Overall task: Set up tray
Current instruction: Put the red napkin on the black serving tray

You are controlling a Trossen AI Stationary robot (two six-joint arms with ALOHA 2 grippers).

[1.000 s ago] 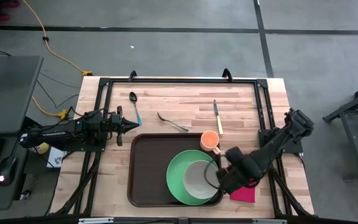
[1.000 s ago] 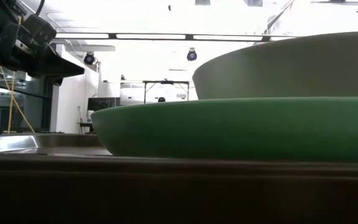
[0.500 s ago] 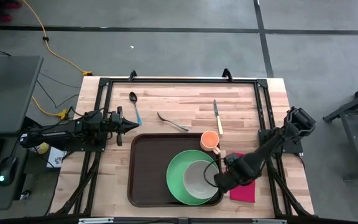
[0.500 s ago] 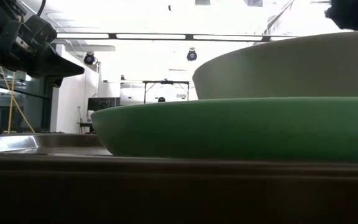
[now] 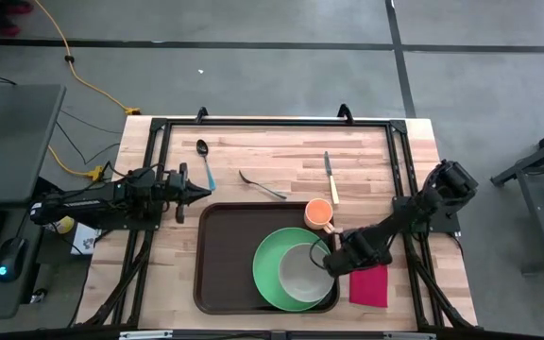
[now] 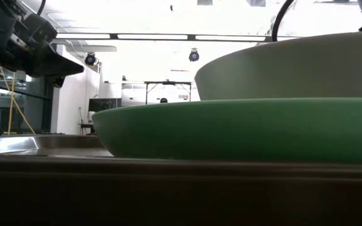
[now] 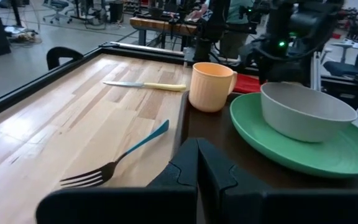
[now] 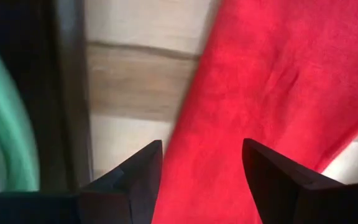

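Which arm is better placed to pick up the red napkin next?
The right. Its gripper hangs open just above the red napkin beside the tray. The left gripper waits shut, far across the table.

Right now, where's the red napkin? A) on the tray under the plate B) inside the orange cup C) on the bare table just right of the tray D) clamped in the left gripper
C: the red napkin lies flat on the wood beside the tray, with the right gripper open over it.
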